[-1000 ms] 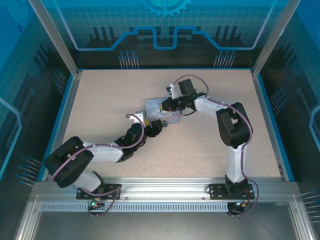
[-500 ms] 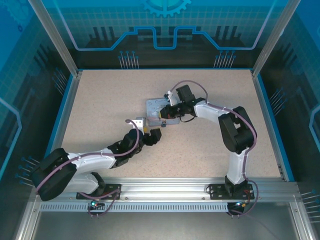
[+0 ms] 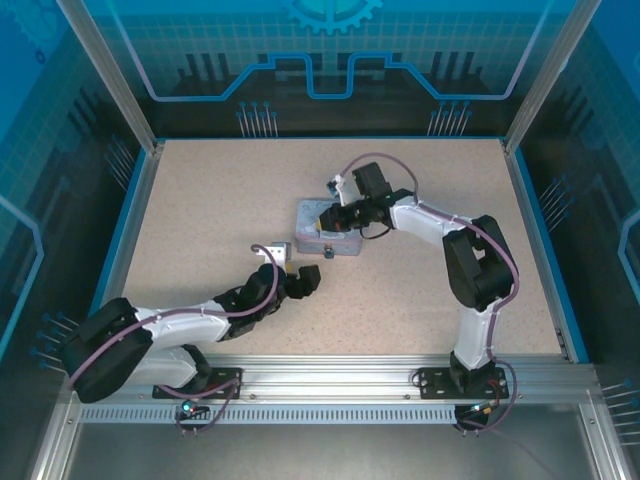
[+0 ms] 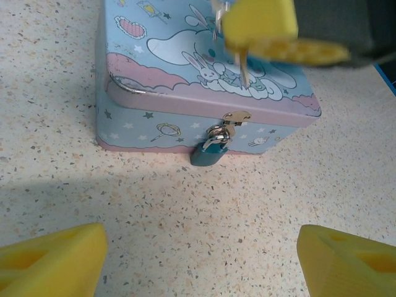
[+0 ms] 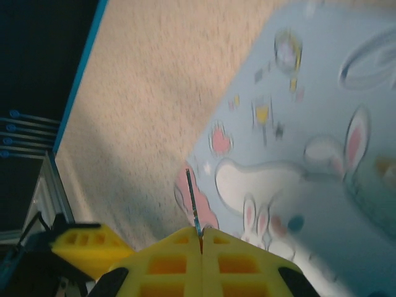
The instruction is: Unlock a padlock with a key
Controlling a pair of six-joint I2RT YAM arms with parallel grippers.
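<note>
Pulled back toward the near edge since a second ago, the left fingers (image 3: 308, 276) now sit just short of the tin (image 3: 335, 235) rather than against its near-left corner, and the tin lies turned a little squarer on the table (image 3: 200, 200). In the left wrist view these fingers are spread wide and empty, two yellow tips low at either side. Judging by that, they are held back to leave room and give a clear look at the tin's front. There the padlock (image 4: 209, 152), small and teal, hangs from a brass hasp (image 4: 237, 117). Its body rests on the table against the tin's base, and its shackle looks closed. The right fingers (image 4: 260, 21) are pressed together on the head of the key (image 4: 242, 65), whose thin blade points down over the cartoon lid, above and just behind the padlock. It appears poised for lowering toward the lock. The keyhole cannot be made out, so the angle needed is uncertain. The key has not yet reached the padlock.
</note>
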